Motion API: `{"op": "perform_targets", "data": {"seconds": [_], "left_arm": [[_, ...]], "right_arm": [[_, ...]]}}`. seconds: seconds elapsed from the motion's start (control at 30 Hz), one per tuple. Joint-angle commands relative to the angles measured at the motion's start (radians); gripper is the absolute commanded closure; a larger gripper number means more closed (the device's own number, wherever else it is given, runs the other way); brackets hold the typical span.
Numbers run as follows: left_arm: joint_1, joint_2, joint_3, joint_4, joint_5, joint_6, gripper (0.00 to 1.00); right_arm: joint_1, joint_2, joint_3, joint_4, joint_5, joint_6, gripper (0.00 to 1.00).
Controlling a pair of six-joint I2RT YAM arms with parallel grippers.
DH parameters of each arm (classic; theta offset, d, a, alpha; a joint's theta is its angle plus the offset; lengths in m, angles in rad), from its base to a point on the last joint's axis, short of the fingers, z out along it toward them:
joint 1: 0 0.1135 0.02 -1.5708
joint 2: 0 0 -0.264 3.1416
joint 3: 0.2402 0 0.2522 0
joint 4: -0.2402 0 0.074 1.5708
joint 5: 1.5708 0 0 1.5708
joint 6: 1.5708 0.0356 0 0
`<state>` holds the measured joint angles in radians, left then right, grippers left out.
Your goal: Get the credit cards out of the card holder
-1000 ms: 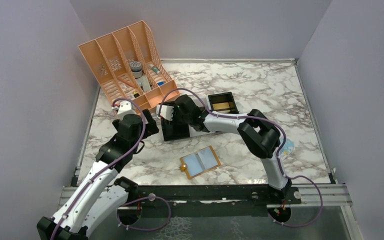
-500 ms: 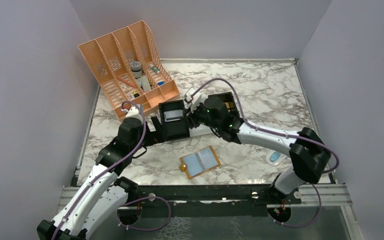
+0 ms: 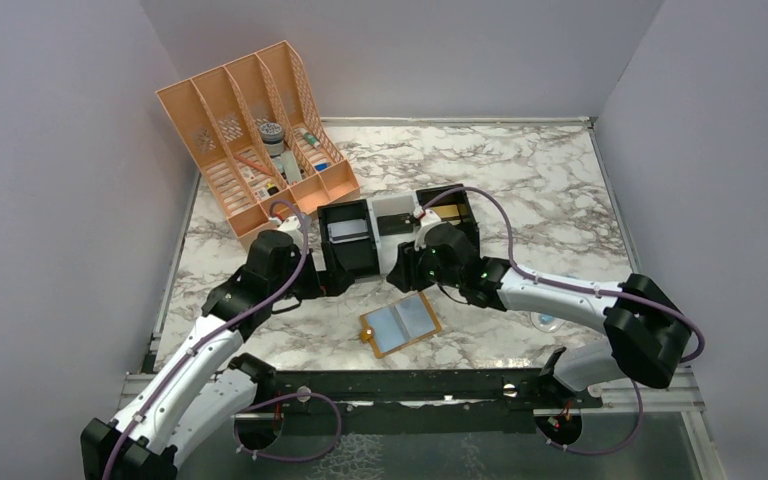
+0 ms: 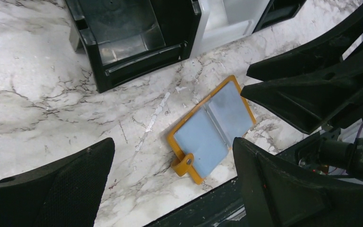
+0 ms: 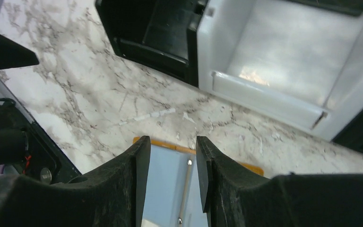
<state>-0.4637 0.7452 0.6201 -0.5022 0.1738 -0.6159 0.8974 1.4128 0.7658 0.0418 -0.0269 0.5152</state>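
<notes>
The card holder [image 3: 400,323] lies open like a book on the marble near the front edge, mustard rim up, with pale blue panels [image 4: 212,130] and its snap tab [image 4: 183,165] to the left. Whether cards sit in the panels I cannot tell. One pale grey-blue credit card [image 3: 345,232] lies in the black bin [image 3: 352,262]. My left gripper [image 3: 325,285] [image 4: 172,144] hangs wide open just left of the holder, nothing between its fingers. My right gripper [image 3: 400,272] [image 5: 170,142] hovers above the holder's far edge, jaws partly apart and empty, the holder's spine [image 5: 184,189] showing between them.
A white bin [image 3: 393,215] [image 5: 288,61] and a second black bin [image 3: 448,212] with something tan stand behind the holder. An orange file organizer [image 3: 250,130] fills the back left. A clear-blue packet [image 3: 550,318] lies right, under the right arm. Dark base rail [image 3: 410,385] runs along the table front.
The right gripper has pulled back from over the black bin to above the card holder, and a grey card now shows in that bin. The left arm swung right, toward the holder.
</notes>
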Motion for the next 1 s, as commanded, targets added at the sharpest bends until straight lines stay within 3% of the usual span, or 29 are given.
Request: {"op": "perform_targets", "data": {"seconds": [0.0,0.2,0.37,0.63,0.8,0.97], "left_arm": [[0.007,0.021,0.008,0.048,0.088,0.052,0.02],[0.006,0.110,0.002,0.131,0.096,0.057,0.02],[0.006,0.214,0.010,0.177,0.180,0.007,0.10],[0.003,0.308,0.006,0.179,0.285,0.028,0.22],[-0.028,0.337,-0.044,0.191,0.260,-0.016,0.26],[-0.168,0.379,-0.038,0.214,0.137,-0.076,0.30]], "right_arm": [[0.000,-0.037,0.003,-0.127,0.077,0.091,0.59],[0.000,-0.078,-0.012,-0.161,0.104,0.104,0.59],[-0.001,-0.094,-0.030,-0.148,0.122,0.155,0.58],[-0.002,0.052,0.078,-0.256,-0.010,0.145,0.63],[-0.002,0.038,0.041,-0.309,-0.021,0.162,0.64],[-0.002,0.008,0.064,-0.451,0.054,0.146,0.64]]}}
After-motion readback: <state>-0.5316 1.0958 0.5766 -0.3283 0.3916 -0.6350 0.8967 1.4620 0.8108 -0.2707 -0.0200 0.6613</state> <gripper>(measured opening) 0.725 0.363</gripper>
